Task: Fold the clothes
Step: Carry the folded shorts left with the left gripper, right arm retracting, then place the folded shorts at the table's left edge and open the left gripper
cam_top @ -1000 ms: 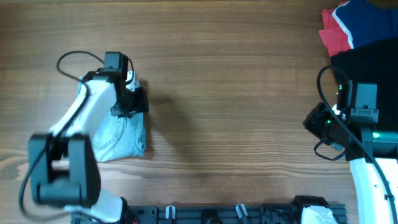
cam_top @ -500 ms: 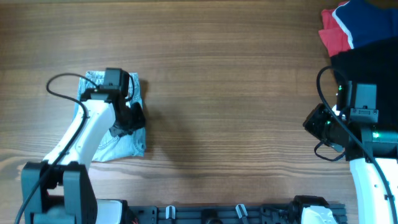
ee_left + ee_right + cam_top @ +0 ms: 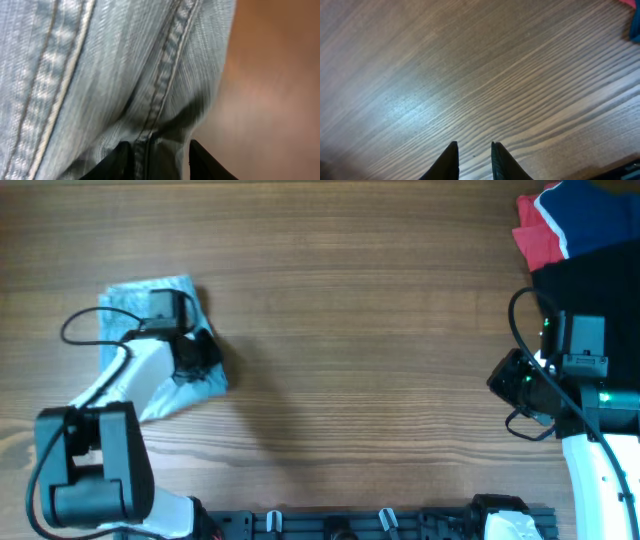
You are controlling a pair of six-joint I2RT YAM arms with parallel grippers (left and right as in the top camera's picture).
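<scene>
The pale light-blue denim jeans lie as a folded bundle at the left of the wooden table. My left gripper sits on the bundle's right edge and is part open around a fold of the denim. In the left wrist view the jeans fill the left and middle of the frame, and a stitched seam runs down between the left gripper's fingers. My right gripper hovers over bare wood at the far right. In the right wrist view its fingers are close together and hold nothing.
A pile of other garments lies at the back right corner: red, navy and black. The right arm stands just in front of the black one. Bare wood lies between the two arms.
My left gripper has moved left and a little toward the back, dragging the jeans bundle with it; the bundle has shifted left and turned. The right arm has not moved.
</scene>
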